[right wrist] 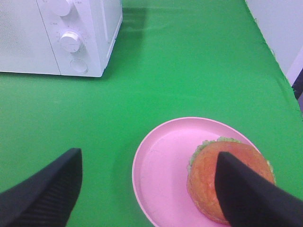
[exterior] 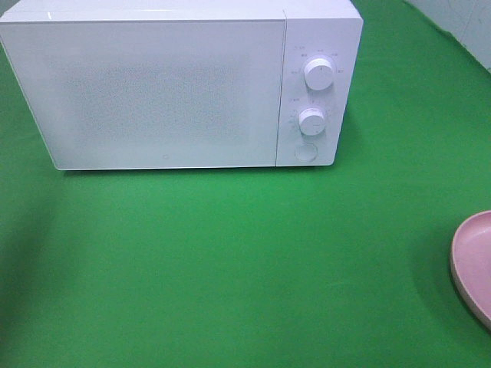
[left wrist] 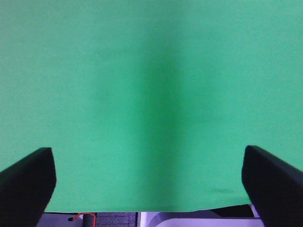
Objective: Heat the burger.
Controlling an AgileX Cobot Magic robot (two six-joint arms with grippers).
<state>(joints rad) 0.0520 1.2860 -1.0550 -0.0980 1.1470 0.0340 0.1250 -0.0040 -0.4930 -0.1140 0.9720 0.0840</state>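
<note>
Burger (right wrist: pixel 222 177) is waiting on the pink plate (right wrist: pixel 163 165), microwave (exterior: pixel 169 92) door shut at eleven o'clock. Both the right gripper (right wrist: pixel 149 189) and the left gripper (left wrist: pixel 149 182) are gaping wide, holding nothing; opening that door probably comes next.

A bright green cloth (exterior: pixel 230 261) covers the table — pale wall (exterior: pixel 460 23) behind, evenly lit.
</note>
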